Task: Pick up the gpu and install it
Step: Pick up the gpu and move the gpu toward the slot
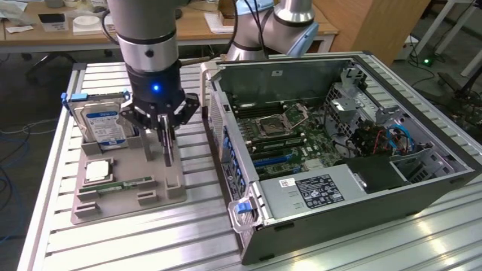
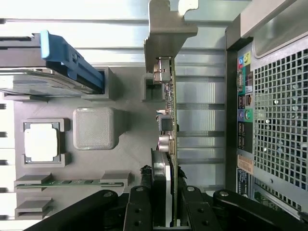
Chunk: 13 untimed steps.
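Slatted metal tabletop (image 1: 113,243), grey tray (image 1: 121,197) on the exterior view's left. Hand (image 1: 163,131) grips gpu (image 1: 167,151) on edge at tray. Wrist view adds: fingers (image 2: 139,207) part-closed, clamping card, silver bracket (image 2: 166,33) at far end. Open PC case (image 1: 339,226) beyond.

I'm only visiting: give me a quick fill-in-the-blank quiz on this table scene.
1. The jaws are shut on the ___.
2. The hard drive in the grey tray has a mostly ___ label.
3. The motherboard lies inside the open computer ___.
Missing words: gpu; white; case.
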Available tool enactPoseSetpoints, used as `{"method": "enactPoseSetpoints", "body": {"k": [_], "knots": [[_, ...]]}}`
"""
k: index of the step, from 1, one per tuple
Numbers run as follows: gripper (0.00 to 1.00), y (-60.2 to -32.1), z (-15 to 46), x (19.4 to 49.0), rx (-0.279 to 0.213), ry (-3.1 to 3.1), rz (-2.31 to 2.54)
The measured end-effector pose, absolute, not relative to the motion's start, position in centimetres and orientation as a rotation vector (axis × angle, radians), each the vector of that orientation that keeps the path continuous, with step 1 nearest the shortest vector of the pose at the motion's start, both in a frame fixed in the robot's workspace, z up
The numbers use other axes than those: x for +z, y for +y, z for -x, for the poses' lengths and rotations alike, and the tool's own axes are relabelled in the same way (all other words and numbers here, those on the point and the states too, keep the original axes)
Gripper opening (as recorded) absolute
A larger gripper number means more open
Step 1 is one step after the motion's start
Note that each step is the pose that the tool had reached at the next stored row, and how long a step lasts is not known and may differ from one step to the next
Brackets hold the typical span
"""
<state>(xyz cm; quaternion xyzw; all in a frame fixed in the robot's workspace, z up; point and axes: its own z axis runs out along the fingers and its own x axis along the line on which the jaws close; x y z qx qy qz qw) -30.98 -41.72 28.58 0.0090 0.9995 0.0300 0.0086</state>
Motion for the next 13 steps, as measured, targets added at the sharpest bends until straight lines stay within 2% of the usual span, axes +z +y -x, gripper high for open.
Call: {"method": "enactPoseSetpoints", "body": {"k": [13], "knots": [[0.28, -41.7, 31.0, 32.9, 0.101, 3.123, -0.028]]}}
